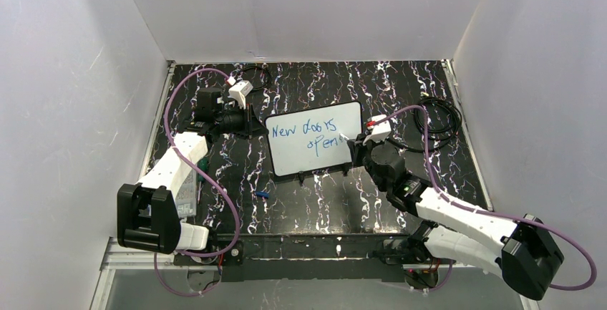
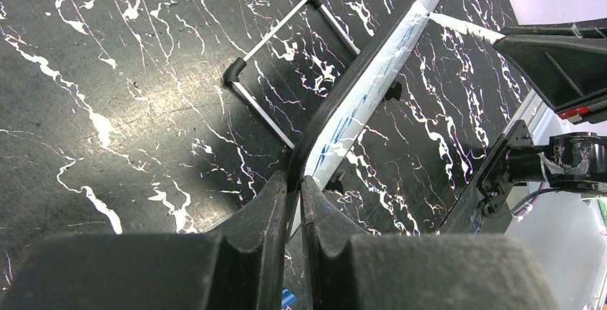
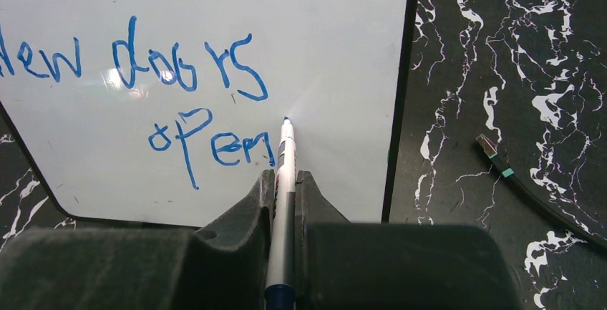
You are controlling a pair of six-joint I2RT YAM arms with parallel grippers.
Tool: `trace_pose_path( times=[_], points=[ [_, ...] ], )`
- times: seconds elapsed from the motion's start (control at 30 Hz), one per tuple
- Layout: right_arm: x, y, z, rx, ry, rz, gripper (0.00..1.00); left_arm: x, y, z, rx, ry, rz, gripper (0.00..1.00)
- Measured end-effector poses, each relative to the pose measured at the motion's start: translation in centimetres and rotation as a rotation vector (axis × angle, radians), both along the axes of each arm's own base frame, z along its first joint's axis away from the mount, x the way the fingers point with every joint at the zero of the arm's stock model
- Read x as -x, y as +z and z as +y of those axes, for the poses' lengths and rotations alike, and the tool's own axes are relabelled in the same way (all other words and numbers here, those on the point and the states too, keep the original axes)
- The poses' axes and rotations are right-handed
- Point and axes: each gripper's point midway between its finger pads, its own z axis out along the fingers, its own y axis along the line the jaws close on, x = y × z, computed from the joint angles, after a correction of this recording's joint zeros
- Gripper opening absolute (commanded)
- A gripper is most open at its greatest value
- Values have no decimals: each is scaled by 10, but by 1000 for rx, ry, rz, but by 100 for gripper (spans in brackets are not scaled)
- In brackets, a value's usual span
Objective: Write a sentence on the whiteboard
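— Where does the top view look from?
— High behind both arms (image 1: 172, 167), down over the whole table (image 1: 315, 210).
— The wrist cameras?
— Close behind their own fingers (image 2: 261, 213), low; all three views share the whiteboard (image 1: 315, 138).

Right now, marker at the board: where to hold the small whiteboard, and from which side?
Take the small white dark-framed whiteboard by its left short edge, from the left, jaws across the thin frame. It stands propped on a wire stand, so only edges give a thin grip; the blue-tipped white marker works the right part and clips line the lower edge. The left pincer sits there.
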Motion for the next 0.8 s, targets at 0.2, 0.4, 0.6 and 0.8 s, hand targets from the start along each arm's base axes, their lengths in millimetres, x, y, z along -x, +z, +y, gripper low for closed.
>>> trace_pose_path(
  times=[0.2, 0.4, 0.6, 0.8],
  points=[
    [-1, 1, 0, -1, -3, -2, 1, 0, 0, 0, 0, 0, 0, 0],
    [5, 21, -7, -48, -8, -40, 1, 0, 0, 0, 0, -1, 0, 0],
    [7, 21, -12, -50, -24, -37, 1, 0, 0, 0, 0, -1, 0, 0],
    [7, 3, -14, -6, -29, 0, 1, 0, 0, 0, 0, -1, 0, 0]
  ],
)
